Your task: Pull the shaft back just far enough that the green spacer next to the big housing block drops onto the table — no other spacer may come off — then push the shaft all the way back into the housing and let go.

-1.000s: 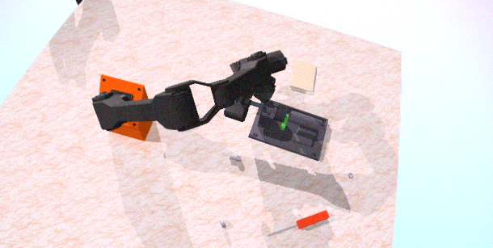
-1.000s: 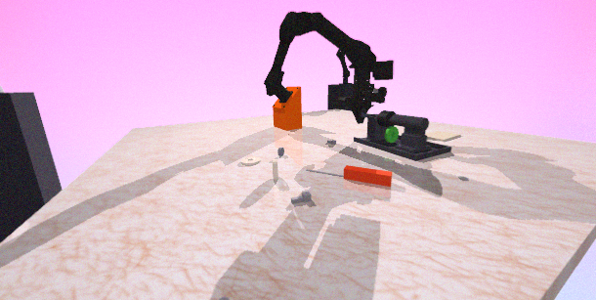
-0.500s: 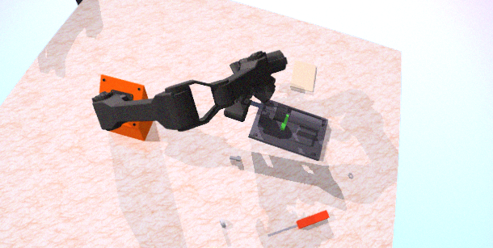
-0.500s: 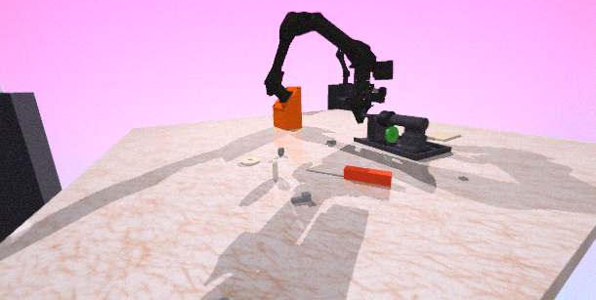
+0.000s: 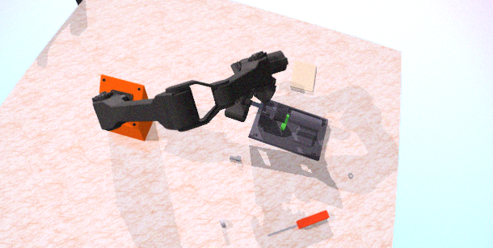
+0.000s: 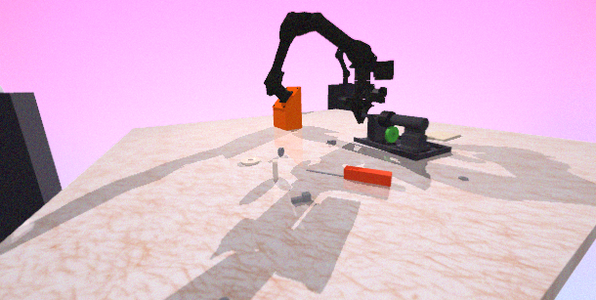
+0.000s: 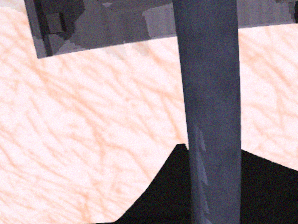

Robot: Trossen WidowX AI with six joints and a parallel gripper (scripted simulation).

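My gripper [image 5: 251, 102] [image 6: 361, 120] is shut on the grey shaft [image 5: 255, 103] [image 7: 212, 90], at its outer end, left of the fixture. The shaft runs toward the dark fixture base [image 5: 268, 140] [image 6: 437, 151] [image 7: 145, 25]. The big housing block [image 5: 310, 121] [image 6: 411, 121], with its thick cylinder, stands on the right part of the base. The green spacer [image 5: 285, 123] [image 6: 392, 134] is below the shaft line, off the shaft, standing tilted between the supports and low near the base. Other spacers are too dark to tell apart. The far side of the fixture is hidden.
An orange-red screwdriver [image 5: 313, 220] [image 6: 367, 176] lies in front of the fixture. A beige plate [image 5: 304, 76] [image 6: 444, 136] lies behind it. Small grey parts [image 5: 235, 158] [image 6: 302, 197] and a cream ring [image 6: 250, 161] lie on the table. The orange arm mount [image 5: 147, 117] [image 6: 293, 115] stands left.
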